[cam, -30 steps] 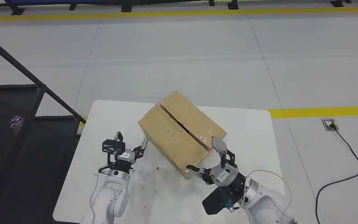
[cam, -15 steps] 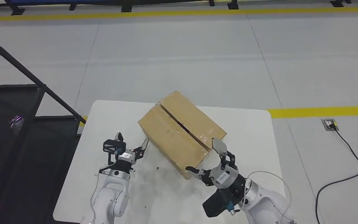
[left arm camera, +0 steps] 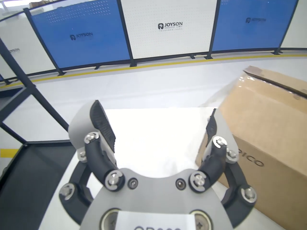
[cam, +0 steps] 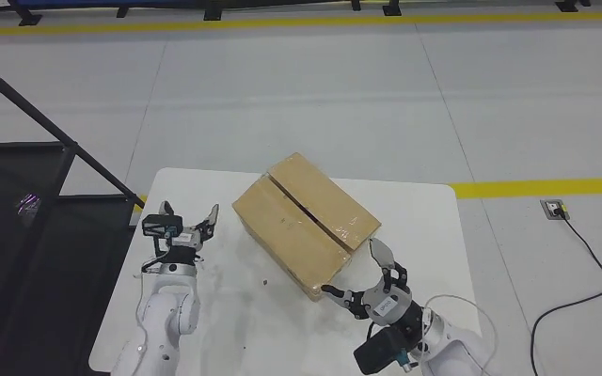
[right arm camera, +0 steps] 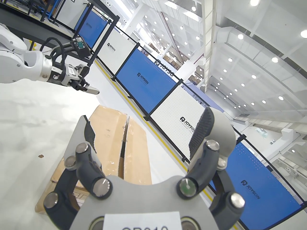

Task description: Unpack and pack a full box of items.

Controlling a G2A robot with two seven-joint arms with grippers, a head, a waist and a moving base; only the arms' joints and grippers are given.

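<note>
A brown cardboard box [cam: 306,221] lies slantwise in the middle of the white table [cam: 414,216], its top flaps closed along a centre seam with clear tape. My left gripper [cam: 190,213] hovers open beside the box's left corner, a short gap away. In the left wrist view the left gripper [left arm camera: 153,113] holds nothing, with the box [left arm camera: 263,120] just past one finger. My right gripper [cam: 351,269] is open at the box's near right corner, not touching it. In the right wrist view the right gripper [right arm camera: 146,118] frames the box [right arm camera: 112,132], and the left gripper [right arm camera: 81,84] is seen beyond.
A small brown scrap [cam: 266,280] lies on the table in front of the box. A black frame and platform [cam: 56,235] stand off the table's left edge. A cable and socket [cam: 555,209] are on the floor to the right.
The left gripper has drawn away from the box's left corner, moving left and farther back. The right gripper has pulled back slightly toward the table's near edge.
</note>
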